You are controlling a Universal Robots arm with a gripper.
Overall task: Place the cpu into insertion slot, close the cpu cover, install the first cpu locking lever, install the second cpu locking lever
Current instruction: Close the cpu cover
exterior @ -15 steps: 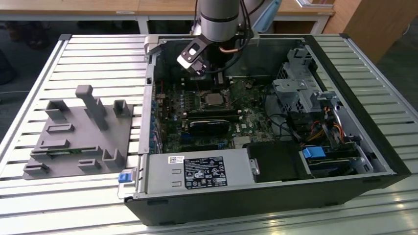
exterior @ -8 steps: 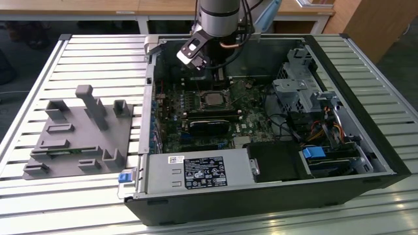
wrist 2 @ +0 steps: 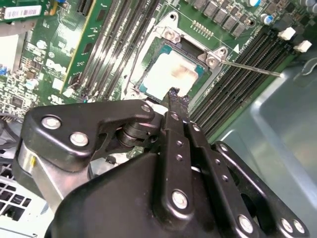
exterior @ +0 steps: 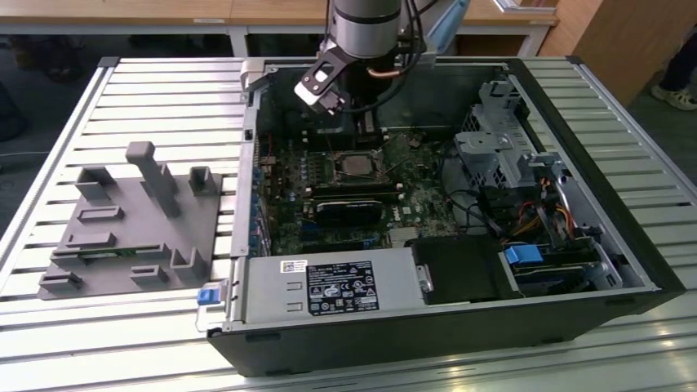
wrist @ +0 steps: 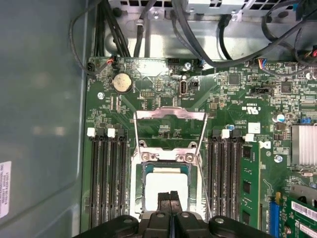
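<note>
The tool [wrist 2: 173,95] is clenched, its two fingers pressed together with nothing visible between them. Its tip is at the near edge of the cpu [wrist 2: 171,74]; I cannot tell whether it touches. The cpu sits in the insertion slot [wrist 2: 189,47], silvery top up, directly beneath and just ahead of the tool.

Beyond the cpu, on the slot's far side from the tool, the cpu cover [wrist: 171,115] is swung open on its hinge, and green board shows through its window. I cannot tell whether it stands upright or leans back. The hinge line runs across the direction the tool points, so by my reading the cover would fold down toward the tool.

A thin locking lever [wrist 2: 252,68] sticks out free to one side of the slot. Long memory slots [wrist: 106,173] flank the tool on both sides.

In the exterior view the arm [exterior: 365,24] comes down from above into the computer case [exterior: 610,245], which lies open on the bench [exterior: 163,98]. Its wrist is canted so the tool points down at the board.
</note>
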